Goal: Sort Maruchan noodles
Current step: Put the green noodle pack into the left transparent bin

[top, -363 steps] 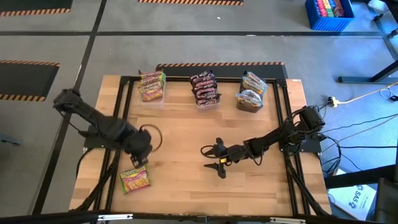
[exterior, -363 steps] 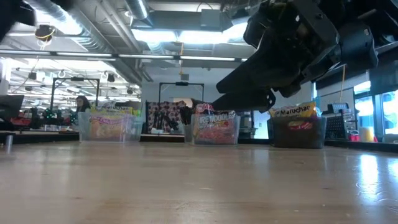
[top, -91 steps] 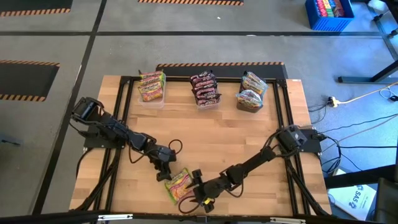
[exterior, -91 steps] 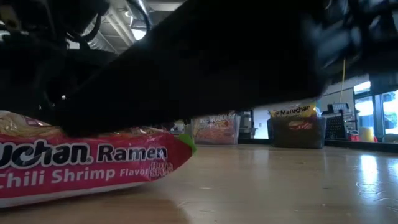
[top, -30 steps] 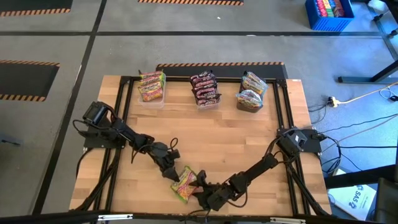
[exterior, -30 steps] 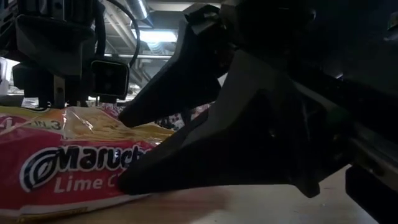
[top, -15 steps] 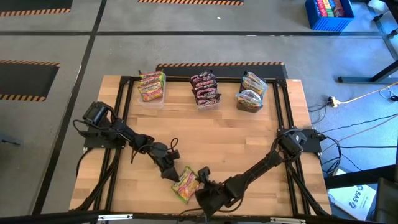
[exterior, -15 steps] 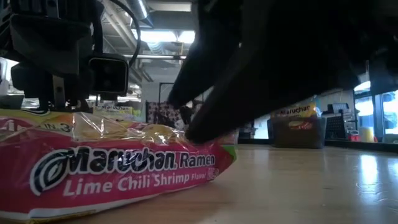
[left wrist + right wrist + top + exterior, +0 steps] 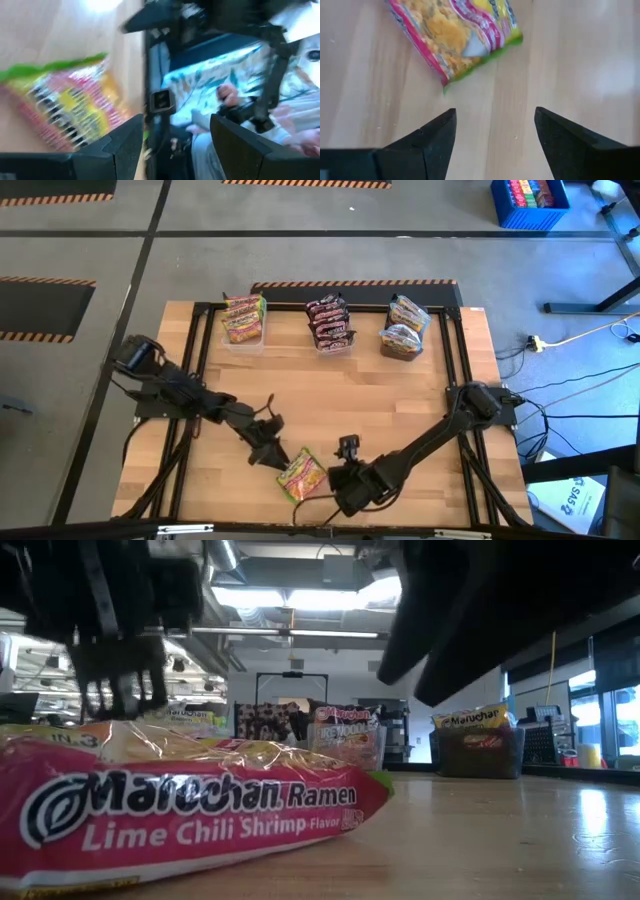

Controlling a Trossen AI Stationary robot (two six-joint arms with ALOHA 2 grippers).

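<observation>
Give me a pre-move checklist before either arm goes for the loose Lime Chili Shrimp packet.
1. Loose packet lies flat on the table: ok.
2. Left gripper open, holding nothing: ok.
3. Right gripper open, packet ahead of its fingers: ok.
4. Both grippers crowd the packet from opposite sides, collision risk: not ok.
5. Yellow-green tub has room: cannot tell.

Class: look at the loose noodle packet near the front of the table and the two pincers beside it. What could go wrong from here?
1. The noodle packet lies near the table's front edge; a nudge could slide it off.
2. The open left pincer and open right pincer flank it closely, so the arms might collide.
3. The tub holding matching packets is far across the table: a long carry.
</observation>
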